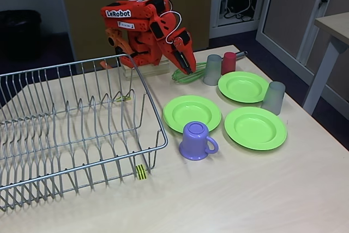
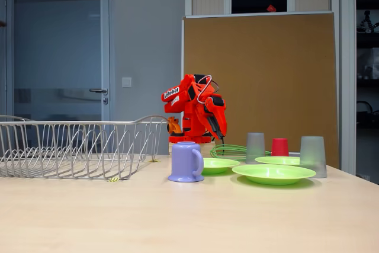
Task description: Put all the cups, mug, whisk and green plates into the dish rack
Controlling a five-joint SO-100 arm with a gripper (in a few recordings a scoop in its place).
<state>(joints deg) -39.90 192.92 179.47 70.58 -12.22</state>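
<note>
Now the gripper [image 1: 191, 70] hangs just above the whisk [image 1: 188, 75], loops toward it, handle pointing right; jaws shut.

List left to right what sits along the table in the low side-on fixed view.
Dish rack → purple mug → orange arm → grey cup → red cup → second grey cup.
</note>
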